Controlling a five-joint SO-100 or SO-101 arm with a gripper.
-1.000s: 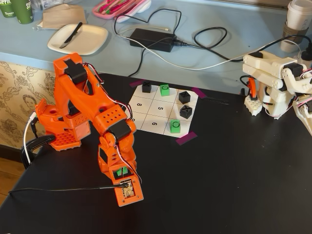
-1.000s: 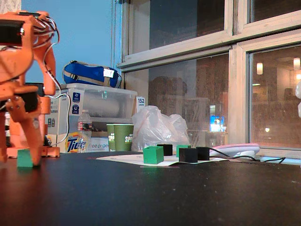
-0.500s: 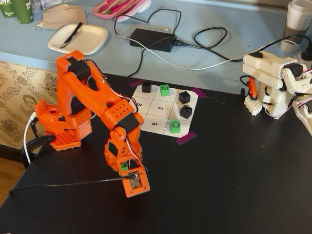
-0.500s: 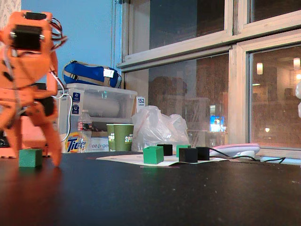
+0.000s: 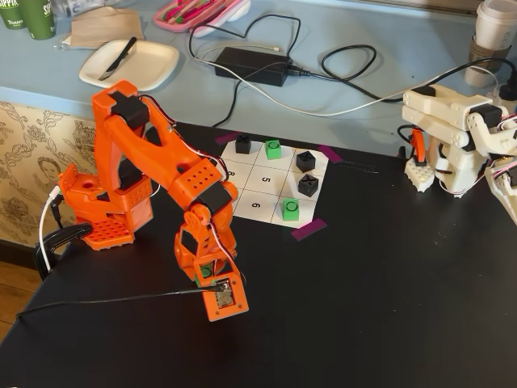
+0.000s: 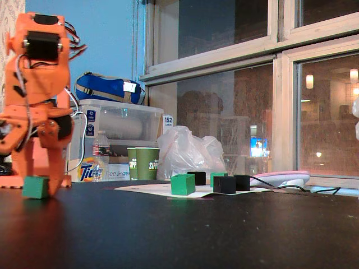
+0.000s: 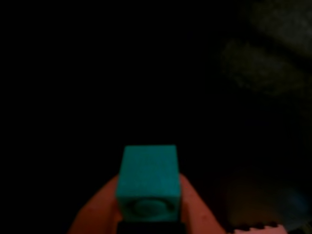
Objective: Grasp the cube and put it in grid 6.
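Since half a second ago the arm [image 5: 161, 174] has shifted only slightly, its gripper [image 5: 207, 272] staying low over the black table [image 5: 388, 307], well short of the paper grid [image 5: 262, 174]. The jaws are closed on the cube [image 7: 147, 178]: in the wrist view an orange finger [image 7: 95, 214] presses each side of it, and in the low fixed view the cube [image 6: 35, 186] sits at or just above the tabletop between the fingers.

Grid 6 [image 5: 255, 205] is bare, adjoining the cell marked 5. Other cells hold two green cubes [image 5: 291, 209] and three black cubes [image 5: 305, 160], and purple tape [image 5: 307, 229] pins the sheet's corners. A white arm [image 5: 460, 137] stands at the table's right edge.

Behind the black table runs a pale blue counter [image 5: 363, 89] with a white plate [image 5: 129, 65], a black power brick [image 5: 250, 65] and its cords, and a paper cup [image 5: 493, 32]. The low fixed view shows large windows [image 6: 235, 84] dark with evening reflections, a clear storage bin [image 6: 118, 131] topped by a blue bag [image 6: 106, 88], two green paper cups [image 6: 143, 162] and a crumpled plastic bag [image 6: 188, 151].
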